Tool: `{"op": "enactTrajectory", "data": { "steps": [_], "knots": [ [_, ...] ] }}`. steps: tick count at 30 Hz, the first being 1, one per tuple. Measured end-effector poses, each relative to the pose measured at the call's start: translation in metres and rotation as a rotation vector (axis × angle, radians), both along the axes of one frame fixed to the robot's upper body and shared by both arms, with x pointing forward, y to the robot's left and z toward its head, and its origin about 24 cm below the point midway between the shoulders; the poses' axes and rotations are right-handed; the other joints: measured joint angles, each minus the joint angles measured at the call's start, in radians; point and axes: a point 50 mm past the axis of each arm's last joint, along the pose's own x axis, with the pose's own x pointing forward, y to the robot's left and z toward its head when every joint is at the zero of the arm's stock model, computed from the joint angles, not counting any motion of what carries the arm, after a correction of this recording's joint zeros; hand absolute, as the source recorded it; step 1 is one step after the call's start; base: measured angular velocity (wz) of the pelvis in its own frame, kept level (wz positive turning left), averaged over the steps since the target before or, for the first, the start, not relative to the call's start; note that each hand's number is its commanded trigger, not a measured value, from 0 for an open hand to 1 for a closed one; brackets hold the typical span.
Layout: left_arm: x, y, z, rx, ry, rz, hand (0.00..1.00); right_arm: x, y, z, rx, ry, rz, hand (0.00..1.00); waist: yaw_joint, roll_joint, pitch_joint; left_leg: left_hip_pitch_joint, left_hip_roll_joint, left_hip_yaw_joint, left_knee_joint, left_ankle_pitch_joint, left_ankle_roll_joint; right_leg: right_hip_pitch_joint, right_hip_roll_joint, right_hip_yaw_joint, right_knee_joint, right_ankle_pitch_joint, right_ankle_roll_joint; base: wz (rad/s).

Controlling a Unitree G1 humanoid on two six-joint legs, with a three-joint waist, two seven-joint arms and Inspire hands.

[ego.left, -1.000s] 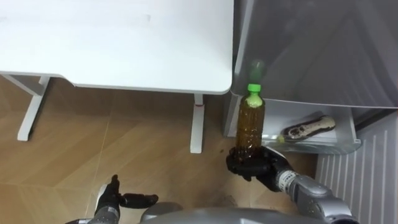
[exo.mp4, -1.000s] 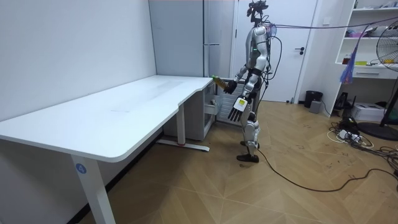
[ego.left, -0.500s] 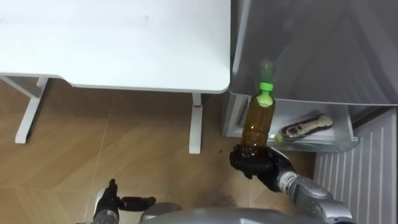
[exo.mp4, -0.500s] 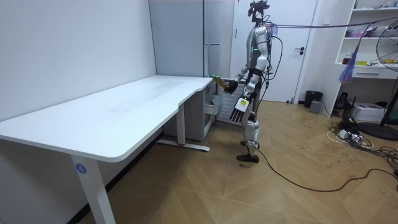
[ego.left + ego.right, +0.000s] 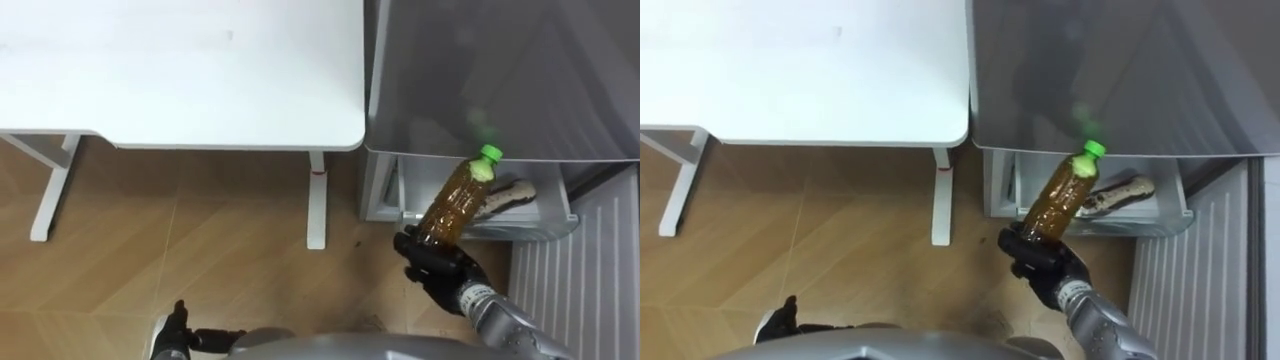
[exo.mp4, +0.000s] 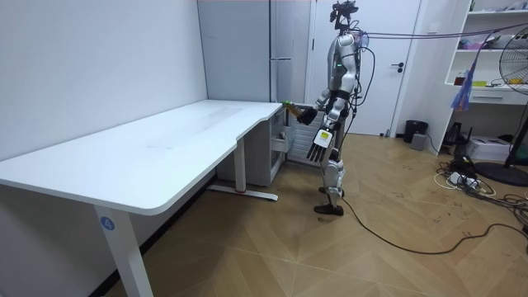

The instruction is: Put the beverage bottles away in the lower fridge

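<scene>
An amber drink bottle [image 5: 455, 205] with a green cap is held by its base in my right hand [image 5: 435, 268], whose fingers are curled round it. The bottle [image 5: 1058, 198] leans up and to the right, its cap over the front of the open lower fridge drawer [image 5: 545, 228]. My left hand [image 5: 185, 335] hangs low at the bottom left, open and holding nothing. In the room view I stand in front of the grey fridge [image 6: 280, 49] at the end of the table, the bottle [image 6: 289, 104] held out towards it.
A dark packaged item [image 5: 512, 192] lies in the drawer. The white table [image 5: 200, 80] runs along the left, its leg [image 5: 316, 200] close to the fridge. The open fridge door [image 5: 590, 290] stands at the right. Wooden floor lies below.
The bottle has tipped from upright to leaning right, and my right hand has carried it right, towards the drawer. The left hand stays low.
</scene>
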Motion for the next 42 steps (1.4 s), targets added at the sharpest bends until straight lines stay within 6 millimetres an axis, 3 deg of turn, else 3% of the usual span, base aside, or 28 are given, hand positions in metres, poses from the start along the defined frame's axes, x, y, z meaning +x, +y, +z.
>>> {"op": "enactTrajectory", "data": {
  "steps": [6,15,32,42],
  "knots": [
    [-0.002,0.000,0.000,0.000,0.007,0.015,0.00,-0.003,-0.004,-0.003,0.120,0.038,-0.237,1.00,-0.002,-0.004,-0.0025,0.005,0.001,0.008,-0.003,0.000,0.000,0.000,0.000,0.005,0.000,0.000,0.000,0.00],
    [-0.011,0.000,-0.003,0.006,0.053,0.046,0.00,-0.009,-0.004,-0.005,0.192,0.057,-0.352,1.00,-0.001,-0.003,-0.0110,0.015,0.002,0.011,-0.001,0.000,0.000,0.006,0.000,0.005,0.001,0.000,0.000,0.00],
    [-0.045,0.002,-0.006,0.028,0.200,0.030,0.00,-0.016,-0.003,-0.010,0.296,0.084,-0.529,1.00,0.002,0.007,-0.0062,0.012,0.003,0.007,0.002,-0.001,0.000,0.000,0.001,0.003,0.014,0.000,0.000,0.00],
    [-0.040,0.001,-0.007,0.020,0.209,-0.014,0.00,-0.001,-0.013,-0.011,0.281,0.085,-0.569,1.00,0.002,0.019,-0.0064,-0.022,0.002,0.004,0.021,-0.001,0.000,-0.021,0.000,-0.001,0.013,0.000,0.000,0.03]
  ]
}}
